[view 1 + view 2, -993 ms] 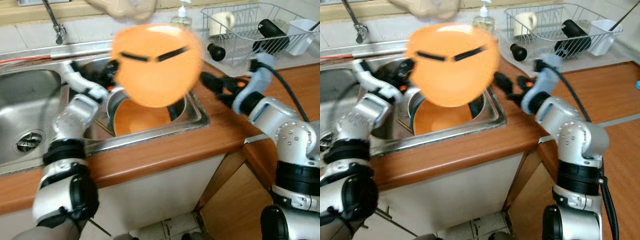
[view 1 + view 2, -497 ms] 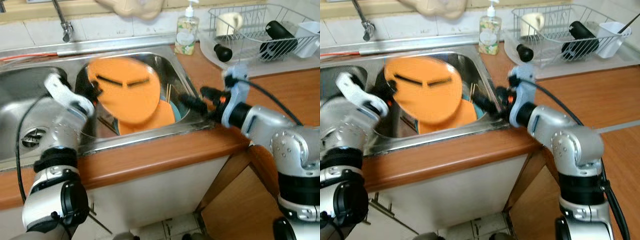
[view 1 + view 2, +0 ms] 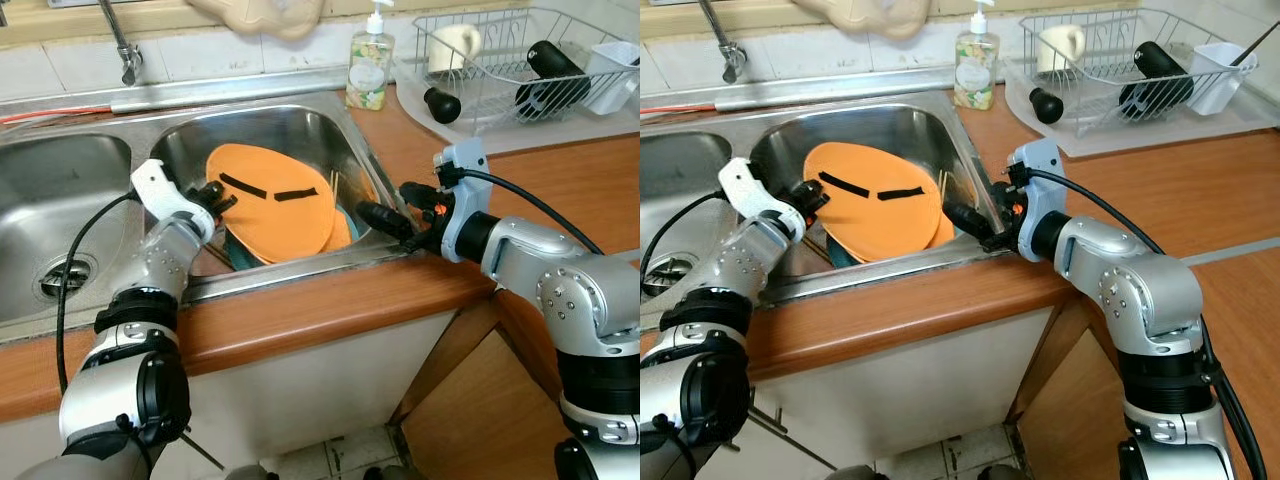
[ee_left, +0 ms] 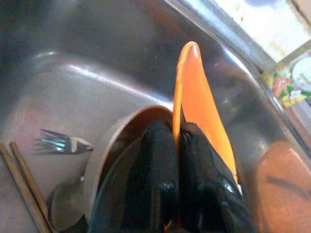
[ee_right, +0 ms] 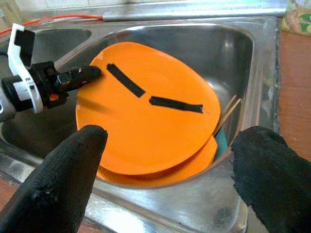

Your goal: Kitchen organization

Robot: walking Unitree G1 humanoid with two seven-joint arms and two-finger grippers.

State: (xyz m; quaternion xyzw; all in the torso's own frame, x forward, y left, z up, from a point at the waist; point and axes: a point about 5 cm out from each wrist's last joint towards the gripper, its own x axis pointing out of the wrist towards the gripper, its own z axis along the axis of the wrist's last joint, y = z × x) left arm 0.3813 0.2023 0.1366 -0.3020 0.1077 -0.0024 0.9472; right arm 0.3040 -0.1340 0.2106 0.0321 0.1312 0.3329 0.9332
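Left wrist view is showing the orange plate [image 4: 194, 104] edge-on, pinched at its rim between the two black fingers of the left gripper [image 3: 212, 197]. That plate, marked with two black strips, is leaning tilted inside the right basin of the steel sink [image 3: 300, 125], resting over a second orange plate [image 5: 194, 162] and a brownish bowl [image 4: 121, 141]. Beyond the left gripper's tips, a fork [image 4: 63, 142] and a pair of chopsticks [image 4: 24, 187] are lying on the basin floor. The right gripper [image 3: 385, 222] is hovering at the basin's near right corner, just beside the plate's right edge, its fingers [image 5: 63, 179] spread wide and touching nothing. Past it, on the wooden counter [image 3: 560, 180], a soap bottle [image 3: 370, 65] is standing by the sink; its label is too small to read. Farther right, a wire dish rack [image 3: 500, 60] is holding a mug [image 3: 448, 45] and a black bottle [image 3: 545, 75]. A tap [image 3: 118, 40] is rising behind the sink against pale tiles.
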